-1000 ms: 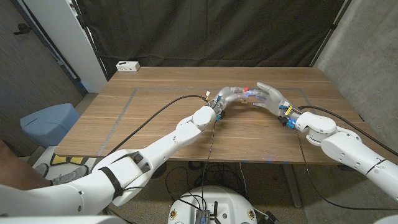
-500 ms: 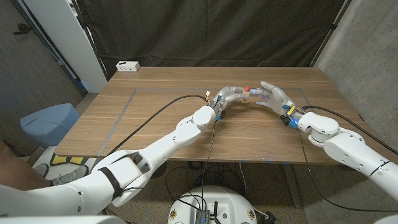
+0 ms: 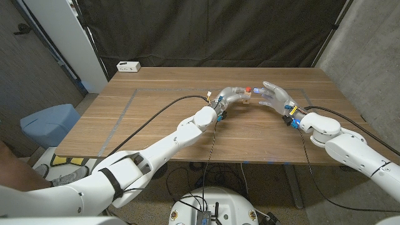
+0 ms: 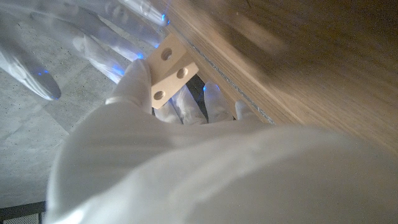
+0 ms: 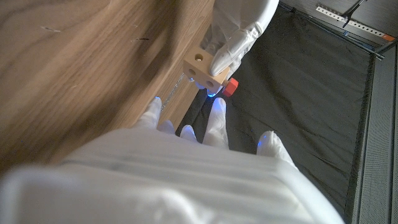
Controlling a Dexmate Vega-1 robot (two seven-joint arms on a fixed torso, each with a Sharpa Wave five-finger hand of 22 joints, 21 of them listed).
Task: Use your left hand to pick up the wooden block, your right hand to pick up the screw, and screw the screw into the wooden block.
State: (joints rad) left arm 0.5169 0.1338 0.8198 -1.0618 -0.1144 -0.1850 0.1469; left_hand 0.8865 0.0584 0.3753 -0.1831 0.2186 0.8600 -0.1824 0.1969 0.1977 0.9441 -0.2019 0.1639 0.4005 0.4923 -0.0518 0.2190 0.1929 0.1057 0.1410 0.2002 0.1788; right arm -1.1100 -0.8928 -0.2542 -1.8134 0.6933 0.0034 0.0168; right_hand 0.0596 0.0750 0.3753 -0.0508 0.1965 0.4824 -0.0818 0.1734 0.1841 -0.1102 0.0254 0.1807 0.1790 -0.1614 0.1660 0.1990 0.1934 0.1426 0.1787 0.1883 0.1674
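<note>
the wooden block (image 4: pixel 169 70) sits in my left hand (image 3: pixel 232 95), lifted above the middle of the wooden table (image 3: pixel 156 119), toward its far side. in the left wrist view i see the block's face with three holes in a triangle, pinched between the thumb and the fingers (image 4: pixel 186 102) behind it. in the right wrist view the same block (image 5: pixel 203 70) shows two holes, and the red screw (image 5: pixel 231 86) sticks out of its side, touching the block.

my right hand (image 3: pixel 275 97) hovers just beside the block, palm toward it, fingers (image 5: pixel 217 118) spread apart and holding nothing; the fingertips sit near the red screw (image 3: pixel 248 89) but i cannot tell whether any of them touch it.

a black cable (image 3: pixel 150 119) runs along my left arm. a small white box (image 3: pixel 129 66) rests on the far left corner of the table, well apart from both hands.
</note>
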